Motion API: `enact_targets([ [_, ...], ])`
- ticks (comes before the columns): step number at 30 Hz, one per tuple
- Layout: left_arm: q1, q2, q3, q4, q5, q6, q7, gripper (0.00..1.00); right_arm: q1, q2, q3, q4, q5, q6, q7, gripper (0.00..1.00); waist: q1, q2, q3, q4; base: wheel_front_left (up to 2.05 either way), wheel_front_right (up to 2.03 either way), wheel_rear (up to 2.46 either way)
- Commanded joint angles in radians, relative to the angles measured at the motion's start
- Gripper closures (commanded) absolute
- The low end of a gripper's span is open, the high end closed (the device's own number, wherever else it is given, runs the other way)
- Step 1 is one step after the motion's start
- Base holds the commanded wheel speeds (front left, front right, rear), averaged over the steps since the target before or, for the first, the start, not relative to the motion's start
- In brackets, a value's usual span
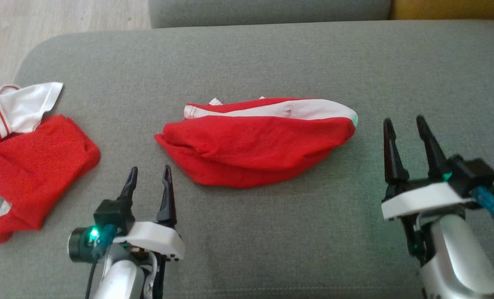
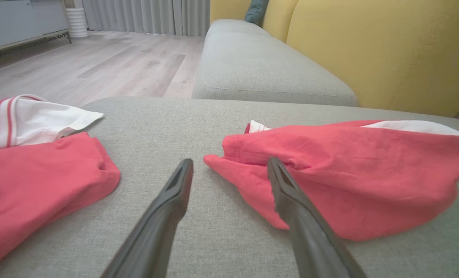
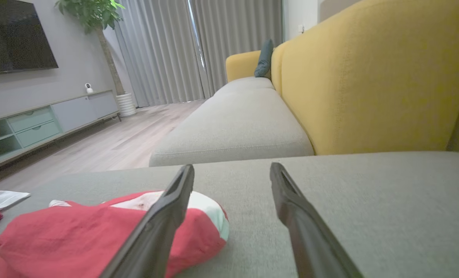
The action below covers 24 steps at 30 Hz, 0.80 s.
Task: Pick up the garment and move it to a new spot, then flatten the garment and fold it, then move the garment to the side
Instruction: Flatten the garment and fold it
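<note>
The garment (image 1: 255,141) lies as a folded red bundle with a white band along its far edge, in the middle of the grey sofa seat (image 1: 271,62). My left gripper (image 1: 149,168) is open just off the bundle's near left corner, its right finger over the red cloth's tip in the left wrist view (image 2: 230,161). My right gripper (image 1: 404,119) is open, a little to the right of the bundle's rounded end, apart from it. In the right wrist view the garment (image 3: 78,235) sits low left of the open fingers (image 3: 232,166), nothing between them.
Another red garment with a white, red-striped sleeve (image 1: 35,158) lies crumpled at the seat's left end. The yellow backrest (image 3: 368,77) runs along the right. A second grey seat cushion (image 2: 260,65) lies beyond, and wooden floor (image 2: 117,65) past the seat's left edge.
</note>
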Motion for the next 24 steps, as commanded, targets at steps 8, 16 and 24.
enact_targets([
  [8,-0.011,0.003,0.065,-0.033,0.016,0.008,-0.012,0.0,0.022,0.034,0.012,0.015,-0.001,0.007,-0.006,0.0,0.0,0.0,-0.002,-0.008,0.0,0.0,0.0],
  [16,-0.142,0.003,0.088,-0.014,-0.012,-0.03,-0.012,0.0,-0.001,0.037,0.031,0.02,0.001,0.007,-0.006,0.0,0.0,0.0,0.041,-0.018,0.0,0.0,0.0],
  [24,-0.409,0.003,0.081,0.183,-0.074,-0.107,-0.012,0.0,-0.034,0.038,0.077,0.018,0.011,0.007,-0.006,0.0,0.0,0.0,0.102,-0.048,0.0,0.0,0.0],
])
